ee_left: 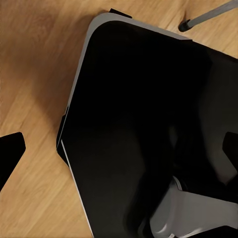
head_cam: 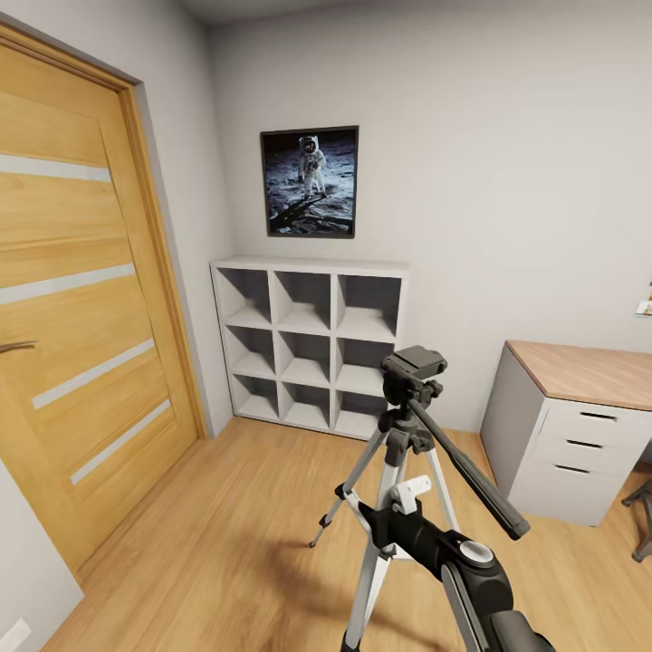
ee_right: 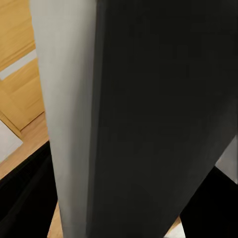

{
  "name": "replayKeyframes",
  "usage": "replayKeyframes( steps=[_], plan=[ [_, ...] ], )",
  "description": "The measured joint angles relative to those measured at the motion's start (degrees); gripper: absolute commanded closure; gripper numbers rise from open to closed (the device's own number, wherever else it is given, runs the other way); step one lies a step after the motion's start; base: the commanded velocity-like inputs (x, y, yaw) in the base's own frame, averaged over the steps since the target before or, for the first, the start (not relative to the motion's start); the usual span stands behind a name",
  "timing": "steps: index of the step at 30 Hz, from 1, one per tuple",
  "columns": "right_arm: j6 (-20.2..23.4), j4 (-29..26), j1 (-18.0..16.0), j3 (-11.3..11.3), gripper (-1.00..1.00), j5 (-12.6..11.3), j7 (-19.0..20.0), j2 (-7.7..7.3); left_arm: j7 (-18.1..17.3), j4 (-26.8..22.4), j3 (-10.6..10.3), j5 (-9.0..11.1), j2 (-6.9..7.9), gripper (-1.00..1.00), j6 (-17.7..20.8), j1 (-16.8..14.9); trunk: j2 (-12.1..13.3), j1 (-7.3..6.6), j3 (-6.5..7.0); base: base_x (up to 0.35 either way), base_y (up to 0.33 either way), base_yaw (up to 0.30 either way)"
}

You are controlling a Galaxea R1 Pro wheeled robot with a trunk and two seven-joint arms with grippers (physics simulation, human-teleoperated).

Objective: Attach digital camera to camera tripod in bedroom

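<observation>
The camera tripod (head_cam: 407,426) stands on the wood-plank floor in the middle of the bedroom, with silver-grey legs, a bare black head (head_cam: 413,373) and a long pan handle sloping down to the right. My right arm reaches up from below, and its gripper (head_cam: 385,518) is close against the tripod's legs. In the right wrist view a grey and black surface (ee_right: 124,119) sits very close to the lens, and I cannot tell what it is. The left gripper (ee_left: 119,153) hangs open over my black base (ee_left: 148,114), near one tripod foot (ee_left: 186,23). The digital camera is hidden.
A wooden door (head_cam: 81,299) is on the left wall. A white cube shelf (head_cam: 308,344) stands against the back wall under an astronaut picture (head_cam: 310,181). To the right is a desk with white drawers (head_cam: 570,435), with a chair leg (head_cam: 641,516) beside it.
</observation>
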Motion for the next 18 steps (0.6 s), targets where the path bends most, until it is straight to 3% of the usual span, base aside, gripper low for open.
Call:
replayKeyframes(
  steps=[11, 14, 18],
  plan=[
    [0.01, -0.07, -0.01, -0.26, 1.00, -0.64, -0.61, -0.01, 0.01, 0.01, 0.00, 0.00, 0.01, -1.00, 0.00, -0.03, -0.01, 0.00, 0.01, 0.000, 0.000, 0.000],
    [-0.19, -0.07, 0.01, -0.16, 1.00, 0.67, -1.67, -0.07, 0.02, 0.00, 0.00, 0.00, 0.01, -1.00, 0.00, 0.00, 0.00, 0.00, 0.00, 0.000, 0.000, 0.000],
    [-0.17, -0.45, 0.01, 0.26, 1.00, 0.57, -2.63, -0.19, 0.04, 0.00, 0.00, 0.00, 0.00, -1.00, 0.00, 0.00, 0.00, 0.00, 0.00, 0.000, 0.000, 0.000]
  ],
)
